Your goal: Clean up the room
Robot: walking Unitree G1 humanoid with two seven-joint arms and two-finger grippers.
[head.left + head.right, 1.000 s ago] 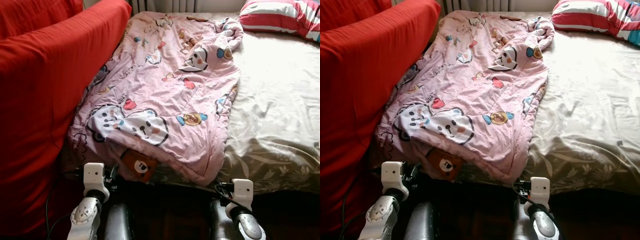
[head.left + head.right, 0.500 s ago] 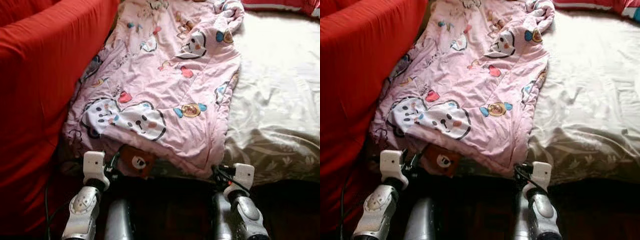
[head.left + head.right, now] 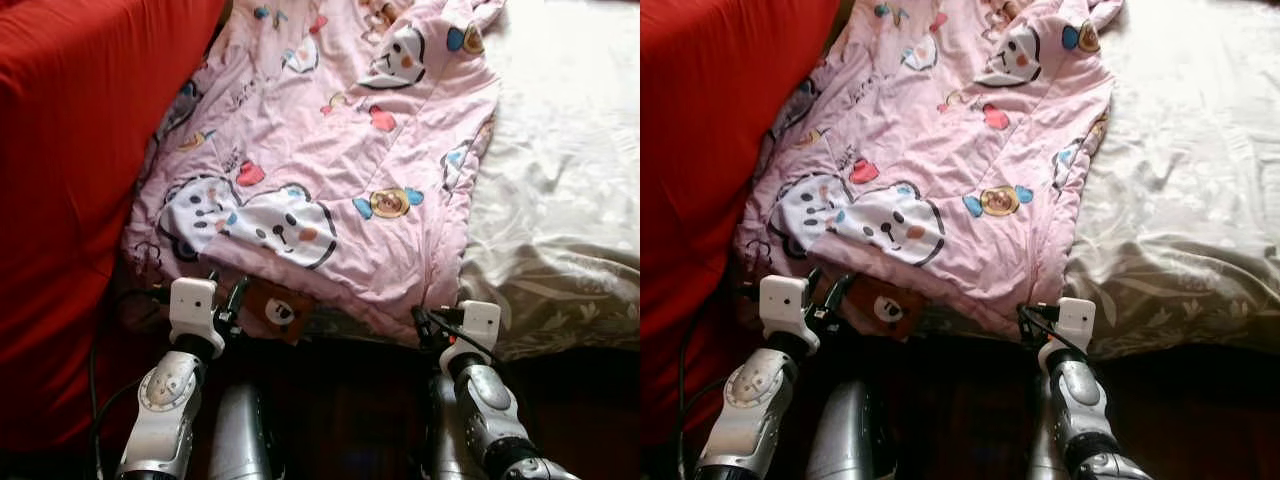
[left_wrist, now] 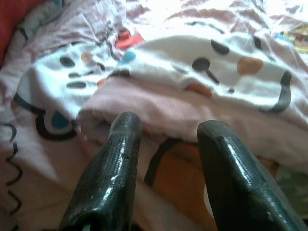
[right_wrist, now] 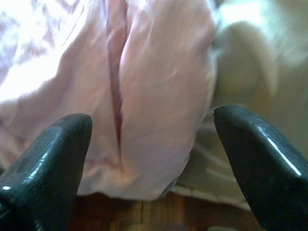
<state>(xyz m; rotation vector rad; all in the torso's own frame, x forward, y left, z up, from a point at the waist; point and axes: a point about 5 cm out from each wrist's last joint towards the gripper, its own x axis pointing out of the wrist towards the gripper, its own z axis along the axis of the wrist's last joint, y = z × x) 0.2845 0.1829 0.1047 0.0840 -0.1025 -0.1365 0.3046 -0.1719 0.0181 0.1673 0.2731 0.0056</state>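
Since a second ago both arms have moved toward the bed's near edge; the camera has tilted down, so the striped pillow has left the frame. I see the left claw (image 4: pixel 163 159) open at the pink quilt (image 3: pixel 330 150)'s near hem, beside the brown bear patch (image 3: pixel 275 310). The right claw (image 5: pixel 154 144) is open wide, facing the quilt's near right corner. The quilt's long axis runs away from me, along the red sofa (image 3: pixel 70 150). Bare beige sheet (image 3: pixel 570 170) lies right; dark floor (image 3: pixel 340 420) below.
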